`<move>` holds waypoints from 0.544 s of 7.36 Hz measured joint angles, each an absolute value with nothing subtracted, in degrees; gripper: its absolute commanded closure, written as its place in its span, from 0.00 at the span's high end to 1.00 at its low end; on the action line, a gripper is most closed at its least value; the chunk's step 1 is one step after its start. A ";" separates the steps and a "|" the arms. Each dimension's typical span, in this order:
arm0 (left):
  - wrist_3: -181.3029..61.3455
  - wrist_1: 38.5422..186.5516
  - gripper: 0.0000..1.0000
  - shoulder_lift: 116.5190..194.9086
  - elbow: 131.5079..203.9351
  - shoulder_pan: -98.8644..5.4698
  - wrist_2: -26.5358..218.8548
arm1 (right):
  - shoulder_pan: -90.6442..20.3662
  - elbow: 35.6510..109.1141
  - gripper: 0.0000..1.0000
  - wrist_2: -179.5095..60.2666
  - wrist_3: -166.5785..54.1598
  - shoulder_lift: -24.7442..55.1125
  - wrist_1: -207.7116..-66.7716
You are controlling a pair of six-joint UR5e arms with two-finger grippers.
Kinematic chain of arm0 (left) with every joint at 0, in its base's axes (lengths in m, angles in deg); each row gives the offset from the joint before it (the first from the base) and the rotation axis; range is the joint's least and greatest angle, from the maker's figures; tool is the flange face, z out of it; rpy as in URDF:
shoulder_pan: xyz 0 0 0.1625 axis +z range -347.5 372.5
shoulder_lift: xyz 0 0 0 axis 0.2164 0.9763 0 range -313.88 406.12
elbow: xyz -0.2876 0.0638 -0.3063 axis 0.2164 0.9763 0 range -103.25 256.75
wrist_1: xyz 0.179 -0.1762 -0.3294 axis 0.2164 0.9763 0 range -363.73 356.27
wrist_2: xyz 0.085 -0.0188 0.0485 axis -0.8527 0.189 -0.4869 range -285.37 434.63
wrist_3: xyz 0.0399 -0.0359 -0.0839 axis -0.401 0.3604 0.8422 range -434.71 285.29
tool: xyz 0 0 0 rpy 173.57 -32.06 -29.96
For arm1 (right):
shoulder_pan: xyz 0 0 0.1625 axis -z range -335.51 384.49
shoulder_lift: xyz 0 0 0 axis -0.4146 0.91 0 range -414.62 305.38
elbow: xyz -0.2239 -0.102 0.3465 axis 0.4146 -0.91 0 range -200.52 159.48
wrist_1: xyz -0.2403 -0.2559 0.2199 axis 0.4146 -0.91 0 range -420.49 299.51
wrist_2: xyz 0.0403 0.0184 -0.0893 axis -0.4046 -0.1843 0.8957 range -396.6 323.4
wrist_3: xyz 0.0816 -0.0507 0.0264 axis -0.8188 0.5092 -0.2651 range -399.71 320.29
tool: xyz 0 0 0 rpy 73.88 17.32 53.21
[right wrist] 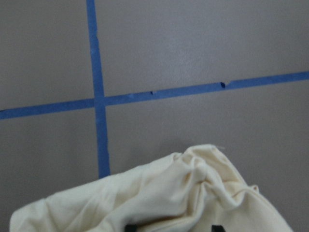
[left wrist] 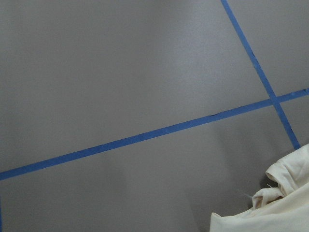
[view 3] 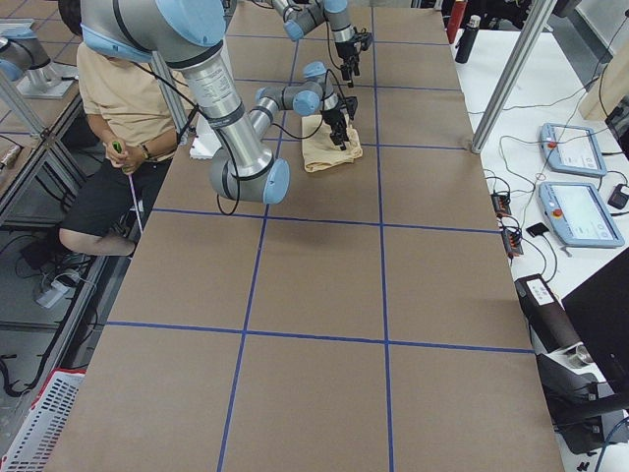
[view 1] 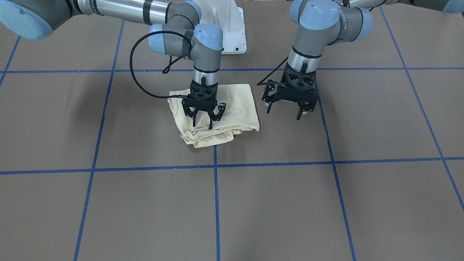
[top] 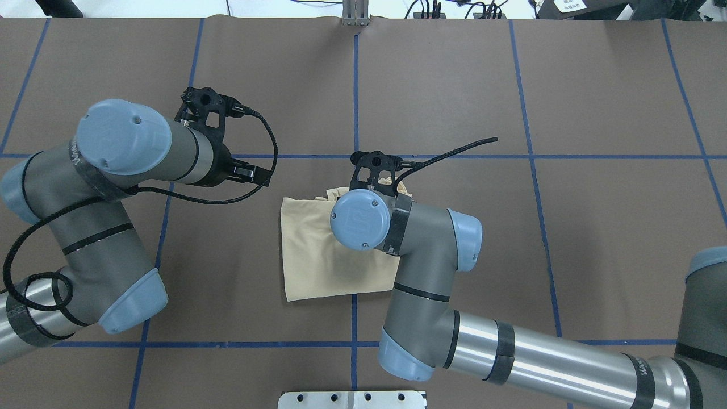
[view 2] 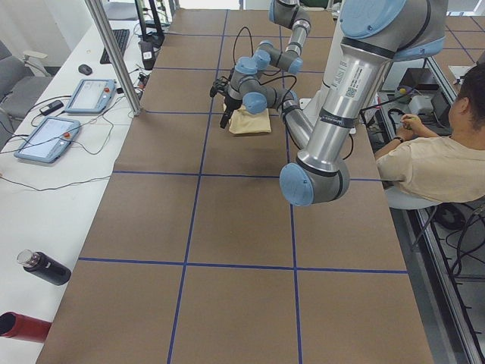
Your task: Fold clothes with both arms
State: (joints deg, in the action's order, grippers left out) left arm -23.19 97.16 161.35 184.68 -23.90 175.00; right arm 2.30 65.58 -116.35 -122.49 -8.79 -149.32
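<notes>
The cream T-shirt (view 1: 239,107) lies folded into a rough square near the middle of the brown table (view 1: 326,210), across a blue tape line (view 1: 216,203), smooth on the robot's side and bunched along its far edge. The right tool (view 1: 203,121) stands upright over that bunched part, fingers apart, tips at the cloth though I cannot tell if they touch. The left tool (view 1: 284,113) hangs with fingers apart over bare table just left of the shirt

Brown table (view 1: 253,210), blue tape grid (view 1: 216,203); white side bench (view 2: 45,220), teach pendants (view 2: 45,139).
</notes>
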 measured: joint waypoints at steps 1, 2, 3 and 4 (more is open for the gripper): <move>-23.12 97.17 1.00 161.35 184.68 -23.89 175.00 | 0.60 64.67 0.39 -116.29 -120.04 -8.86 -149.20; -23.09 97.19 1.00 161.35 184.68 -23.89 175.00 | -1.35 63.51 0.41 -116.32 -117.97 -9.08 -149.03; -23.10 97.21 1.00 161.35 184.67 -23.89 175.00 | -3.19 62.48 0.64 -116.41 -116.07 -9.39 -148.62; -23.11 97.21 1.00 161.34 184.63 -23.89 175.00 | -4.75 61.83 1.00 -116.66 -114.66 -9.58 -147.87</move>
State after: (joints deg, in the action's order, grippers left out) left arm -23.11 97.21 161.34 184.63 -23.89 175.00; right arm -4.75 61.83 -116.66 -114.66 -9.58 -147.87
